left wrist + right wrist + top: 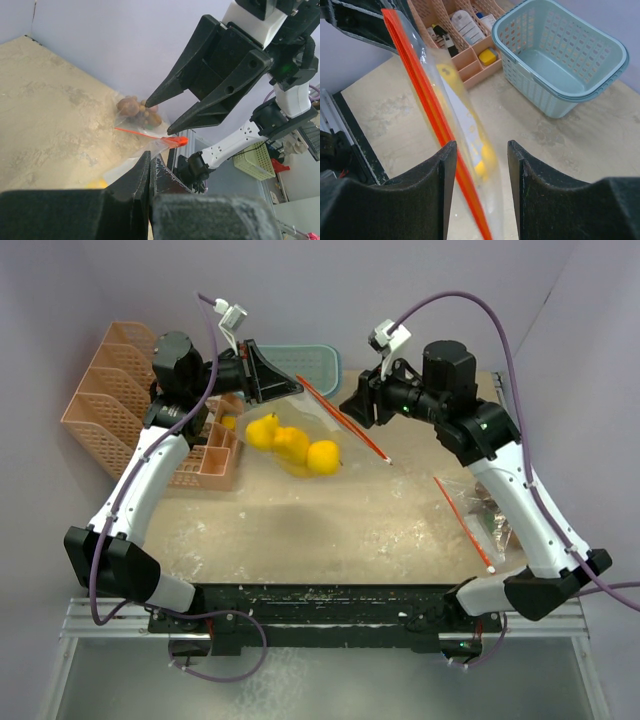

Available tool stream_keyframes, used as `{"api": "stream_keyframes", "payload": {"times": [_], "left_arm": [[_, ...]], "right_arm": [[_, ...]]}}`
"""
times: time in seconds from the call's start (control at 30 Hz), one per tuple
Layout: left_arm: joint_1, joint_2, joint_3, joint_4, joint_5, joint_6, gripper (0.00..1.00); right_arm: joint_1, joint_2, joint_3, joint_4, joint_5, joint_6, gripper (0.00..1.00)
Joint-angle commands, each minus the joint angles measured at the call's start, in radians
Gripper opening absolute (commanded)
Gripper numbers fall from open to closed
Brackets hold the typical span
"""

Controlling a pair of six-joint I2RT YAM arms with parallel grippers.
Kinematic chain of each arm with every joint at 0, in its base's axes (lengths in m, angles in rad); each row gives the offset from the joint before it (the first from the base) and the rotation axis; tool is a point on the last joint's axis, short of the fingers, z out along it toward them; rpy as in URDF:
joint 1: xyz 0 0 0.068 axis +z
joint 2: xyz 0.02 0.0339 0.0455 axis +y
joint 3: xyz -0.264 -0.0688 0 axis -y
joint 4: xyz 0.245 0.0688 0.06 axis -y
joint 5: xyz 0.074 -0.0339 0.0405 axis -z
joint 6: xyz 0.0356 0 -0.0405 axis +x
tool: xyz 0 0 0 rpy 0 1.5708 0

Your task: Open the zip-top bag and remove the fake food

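Top external view: the glossy yellow plastic toy fruits [292,445] are shown hanging inside the clear zip-top bag [352,443], which is held above the sandy counter [330,530] between the two arms. The bag's orange seal strip [345,422] appears closed. The left hand [285,382] is clamped on the bag's upper edge. The right hand [481,146] stands apart, with the strip passing just beyond its fingertips and not pinched. For a clean opening, one lip only should be gripped, close beside the strip, and drawn away from the left hand. A second clear bag [485,512] with brown contents lies on the counter to the right. A teal mesh basket [560,65] and pink plastic organisers [110,390] stand behind; the basket is judged nearest the pulling path.
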Motion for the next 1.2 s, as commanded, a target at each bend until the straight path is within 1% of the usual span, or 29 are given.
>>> {"api": "stream_keyframes", "payload": {"times": [0.0, 0.53, 0.87, 1.17], "left_arm": [[-0.004, -0.040, 0.008, 0.021, -0.001, 0.026, 0.00], [-0.005, -0.037, 0.024, 0.012, -0.001, 0.030, 0.00], [-0.005, -0.055, 0.027, -0.013, 0.003, 0.042, 0.00], [-0.005, -0.071, 0.029, -0.073, -0.010, 0.077, 0.00]], "right_arm": [[-0.003, -0.031, 0.072, -0.005, -0.032, 0.000, 0.48], [-0.003, -0.041, -0.032, 0.041, -0.067, 0.017, 0.48], [-0.003, -0.019, -0.040, 0.035, 0.000, -0.015, 0.47], [-0.003, 0.013, -0.029, 0.064, -0.046, 0.022, 0.47]]}}
